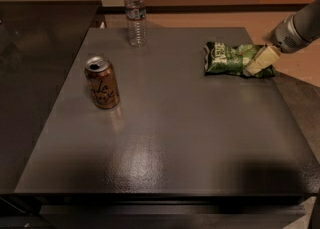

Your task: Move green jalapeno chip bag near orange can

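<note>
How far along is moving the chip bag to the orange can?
Done: the gripper is at the right end of the green jalapeno chip bag. In hand: taking hold of it; a grip isn't confirmed. Left: the whole move, as the bag lies far right and the orange can stands at the left.

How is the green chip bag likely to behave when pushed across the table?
The green jalapeno chip bag looks crinkled, so probably floppy and light. Lying flat, it should slide, not roll. The gripper sits at its right end.
</note>
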